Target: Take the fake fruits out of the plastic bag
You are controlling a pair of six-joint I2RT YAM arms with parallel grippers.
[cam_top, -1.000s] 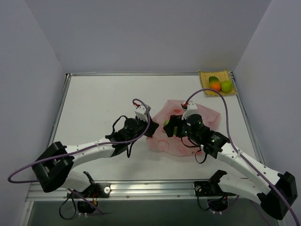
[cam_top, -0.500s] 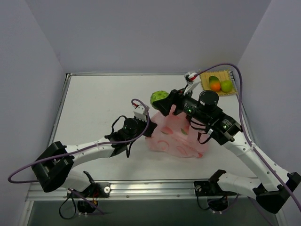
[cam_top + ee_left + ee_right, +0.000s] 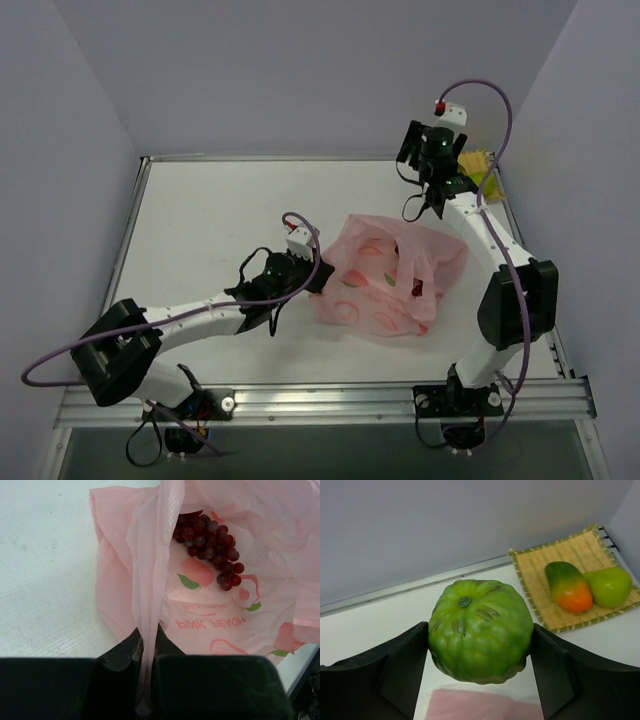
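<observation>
right jaws grip green ribbed plastic fruit (image 3: 479, 625) wide, held up near far-right yellow woven mat (image 3: 532, 577), best lowered onto bare weave before release; left jaws shut on pink printed plastic bag (image 3: 210, 605).

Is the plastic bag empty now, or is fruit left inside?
Not empty: a dark red grape bunch lies inside the plastic bag, visible through its open mouth.

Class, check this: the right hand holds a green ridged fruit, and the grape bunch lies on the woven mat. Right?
No. The grape bunch lies inside the plastic bag, as the left wrist view shows; the right hand does hold the green ridged fruit.
</observation>
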